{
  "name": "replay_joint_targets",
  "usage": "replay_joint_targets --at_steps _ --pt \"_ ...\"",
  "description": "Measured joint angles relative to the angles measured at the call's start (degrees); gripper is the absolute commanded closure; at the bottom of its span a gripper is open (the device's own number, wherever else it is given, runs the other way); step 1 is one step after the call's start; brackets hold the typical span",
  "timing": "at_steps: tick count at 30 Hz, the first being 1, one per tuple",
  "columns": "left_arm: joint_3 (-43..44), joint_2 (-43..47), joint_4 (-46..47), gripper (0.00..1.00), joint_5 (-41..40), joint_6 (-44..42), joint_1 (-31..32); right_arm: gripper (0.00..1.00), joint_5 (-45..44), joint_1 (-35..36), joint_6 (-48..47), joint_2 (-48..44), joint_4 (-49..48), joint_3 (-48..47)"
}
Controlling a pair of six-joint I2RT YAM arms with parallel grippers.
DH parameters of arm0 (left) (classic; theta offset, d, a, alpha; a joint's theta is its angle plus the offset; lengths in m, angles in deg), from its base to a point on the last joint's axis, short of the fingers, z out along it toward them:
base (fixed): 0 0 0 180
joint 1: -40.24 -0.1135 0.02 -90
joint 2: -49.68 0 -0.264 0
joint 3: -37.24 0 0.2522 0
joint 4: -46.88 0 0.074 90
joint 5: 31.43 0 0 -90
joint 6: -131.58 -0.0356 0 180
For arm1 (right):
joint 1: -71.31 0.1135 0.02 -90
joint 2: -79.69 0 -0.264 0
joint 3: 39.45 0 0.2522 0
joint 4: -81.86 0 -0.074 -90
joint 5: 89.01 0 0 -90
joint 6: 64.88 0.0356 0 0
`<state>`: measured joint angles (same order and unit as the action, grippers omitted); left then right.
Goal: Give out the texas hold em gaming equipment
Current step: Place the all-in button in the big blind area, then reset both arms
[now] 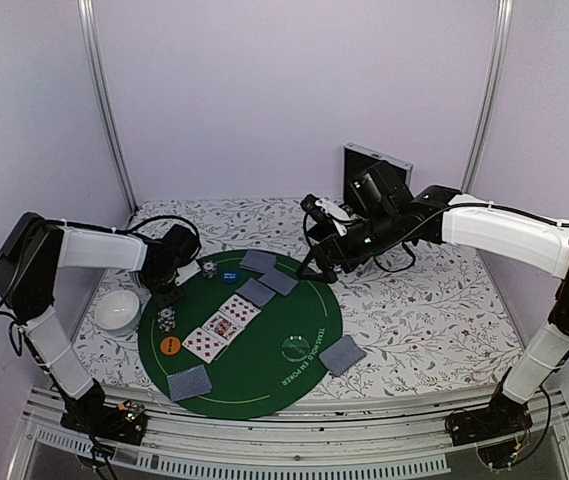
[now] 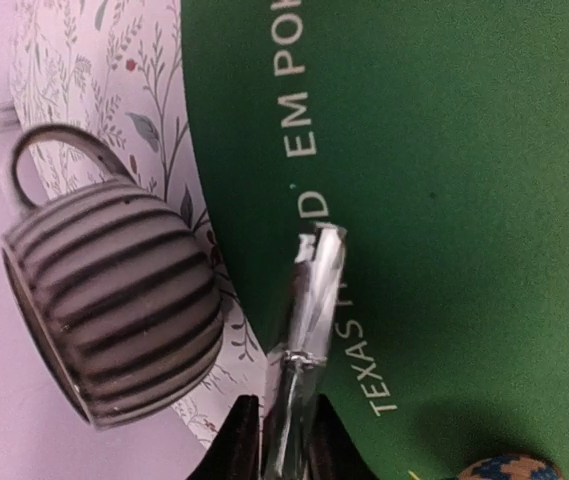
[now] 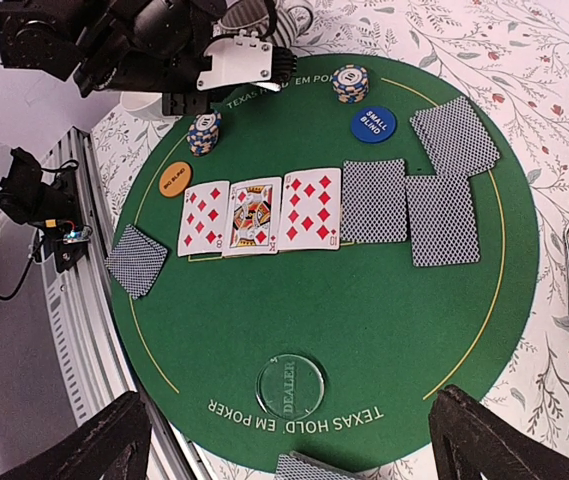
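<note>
Though left claw (image 2: 284, 450) reads unclear, right claw (image 3: 289, 435) gapes empty near three red-pipped cards (image 3: 259, 210).

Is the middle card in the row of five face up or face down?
Face up. The middle card shows red diamonds on white; the next card beside it shows only its grey-blue patterned back.

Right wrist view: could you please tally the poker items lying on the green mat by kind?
Face-up cards: 3
Face-down cards or piles: 5 (one is cut off at the bottom edge)
Chip stacks: 2
Marker discs: 3 (blue, orange, clear)
Total: 13
</note>
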<state>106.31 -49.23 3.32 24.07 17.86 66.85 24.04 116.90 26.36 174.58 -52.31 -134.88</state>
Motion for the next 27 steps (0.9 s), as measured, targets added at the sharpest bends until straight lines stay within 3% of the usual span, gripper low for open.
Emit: replay_joint_targets --at_steps 4,15,21,25,27 --pt "1.86 0.11 -2.21 0.49 3.78 1.36 0.13 0.01 0.13 0.0 0.02 0.0 0.0 0.0" --pt "1.92 7.04 -3.52 0.4 11.39 2.43 0.28 0.01 0.87 0.0 0.28 -0.02 -0.02 0.0" --pt "1.92 13.18 -2.49 0.19 18.12 4.04 -0.2 0.01 -0.22 -0.52 0.72 -1.46 -1.38 1.44" --pt "1.01 22.34 3.89 0.03 25.24 8.15 -3.82 0.01 -0.76 -5.66 2.51 -6.43 -6.01 6.88" --pt "-1.14 27.91 9.44 0.02 27.45 11.1 -7.13 0.01 -1.53 -11.08 4.02 -10.19 -10.56 11.58"
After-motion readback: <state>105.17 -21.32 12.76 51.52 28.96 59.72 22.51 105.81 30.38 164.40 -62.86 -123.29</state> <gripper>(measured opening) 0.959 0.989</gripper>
